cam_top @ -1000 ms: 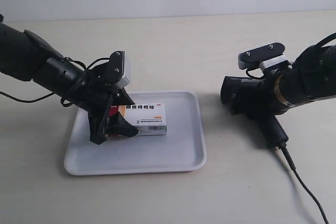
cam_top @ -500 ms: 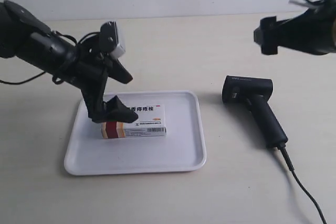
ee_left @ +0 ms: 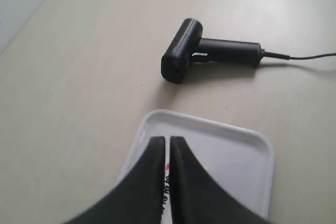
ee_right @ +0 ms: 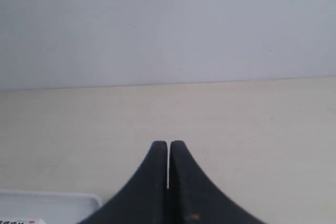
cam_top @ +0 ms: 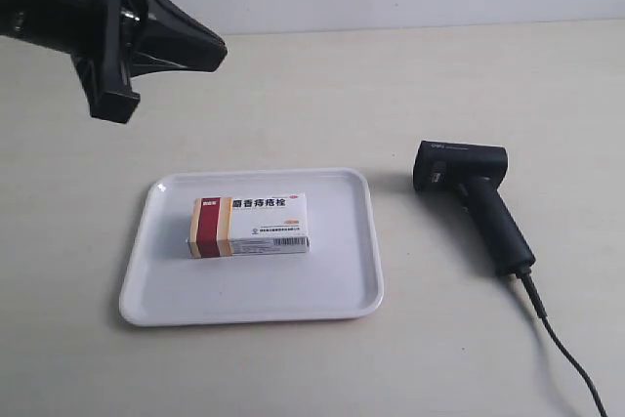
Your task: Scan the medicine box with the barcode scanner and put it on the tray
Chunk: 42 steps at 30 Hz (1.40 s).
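The medicine box, white with a dark red and tan band at one end, lies flat on the white tray. The black barcode scanner lies on the table to the tray's right, with nothing touching it. My left gripper hangs shut and empty, high at the exterior view's upper left, well clear of the box. In the left wrist view the shut left gripper covers most of the box, with the tray and scanner beyond. My right gripper is shut and empty, and out of the exterior view.
The scanner's black cable trails toward the exterior view's lower right corner. A pale wall stands behind the beige table. A corner of the tray shows in the right wrist view.
The left gripper has risen from above the box to the upper left and shut. The right arm, which had put the scanner down, has left the exterior view.
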Motion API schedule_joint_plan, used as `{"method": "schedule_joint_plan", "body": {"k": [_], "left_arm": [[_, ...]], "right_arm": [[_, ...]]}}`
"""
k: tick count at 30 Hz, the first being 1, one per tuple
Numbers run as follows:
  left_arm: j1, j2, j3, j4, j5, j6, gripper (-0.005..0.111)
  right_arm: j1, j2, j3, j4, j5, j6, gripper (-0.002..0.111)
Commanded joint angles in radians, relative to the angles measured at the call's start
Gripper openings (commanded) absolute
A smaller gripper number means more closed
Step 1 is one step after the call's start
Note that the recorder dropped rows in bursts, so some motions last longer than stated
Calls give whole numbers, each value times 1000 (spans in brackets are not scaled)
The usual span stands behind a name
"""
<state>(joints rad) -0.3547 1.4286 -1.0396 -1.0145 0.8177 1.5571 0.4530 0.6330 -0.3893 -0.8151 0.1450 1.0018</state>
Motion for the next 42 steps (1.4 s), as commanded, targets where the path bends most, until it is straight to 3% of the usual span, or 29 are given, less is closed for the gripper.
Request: {"method": "schedule_joint_plan", "body": {"k": [1, 4, 9, 12, 15, 22, 26, 30, 35, 40, 41, 42], "left_arm": [[-4, -149, 121, -80, -19, -30, 3], [-4, -278, 284, -172, -126, -30, 3], [-4, -557, 599, -402, -423, -25, 3], [-4, -711, 742, -523, -425, -25, 3], [-4, -841, 842, -534, -353, -25, 3], [-4, -1021, 935, -505, -322, 19, 3], [8, -1094, 953, -546, -552, 84, 3], [167, -1258, 1022, -622, -751, 84, 3], [350, -1372, 1040, -632, -782, 79, 3], [371, -1399, 1040, -591, -756, 27, 3], [366, -1402, 1040, -523, -744, -21, 3], [355, -1413, 1040, -352, -716, -141, 3]], "right_arm": [[1, -137, 109, -11, -18, -13, 0], [1, -193, 143, 1, -18, -9, 0], [1, -236, 144, 1, -21, -9, 0], [1, -237, 144, 1, -21, -9, 0], [1, -237, 144, 1, -21, -9, 0], [1, -237, 144, 1, -21, -9, 0], [1, -237, 144, 1, -21, -7, 0], [1, -237, 144, 1, -21, -8, 0], [1, -237, 144, 1, -19, -8, 0], [1, -237, 144, 1, -19, -8, 0], [1, -237, 144, 1, -19, -8, 0], [1, -237, 144, 1, -19, -8, 0]]}}
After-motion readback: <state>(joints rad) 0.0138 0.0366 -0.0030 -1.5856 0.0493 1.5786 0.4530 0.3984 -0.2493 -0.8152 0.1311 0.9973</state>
